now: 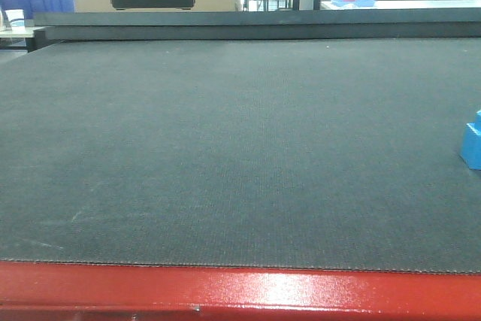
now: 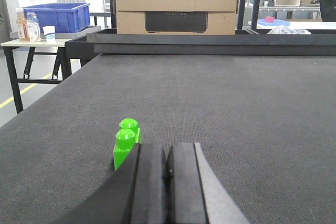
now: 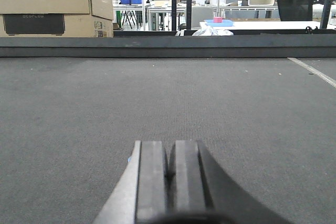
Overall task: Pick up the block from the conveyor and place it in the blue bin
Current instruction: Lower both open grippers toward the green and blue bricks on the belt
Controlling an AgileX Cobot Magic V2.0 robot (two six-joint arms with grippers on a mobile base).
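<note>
Far off on my left, past the belt's edge, the blue bin [image 2: 56, 17] sits on a side counter [image 2: 31, 42] with a bottle [image 2: 22, 24] and a cup [image 2: 49, 32] beside it. My left gripper [image 2: 168, 153] hangs low over the conveyor [image 1: 225, 148], its two dark pads pressed together with nothing between them. A small green block [image 2: 126, 145] stands on the belt just to the left of those pads, partly hidden behind one; I cannot tell whether it touches. Beyond the far end of the belt stands a large cardboard box [image 2: 176, 3]. My right gripper [image 3: 169, 150] is also low over bare belt, pads closed on each other and holding nothing. The blue block [image 1: 472, 144] rests on the belt at the far right of the front view, cut off by the picture's edge, well apart from the bin. The glossy red frame [image 1: 225, 291] runs along the near edge.
</note>
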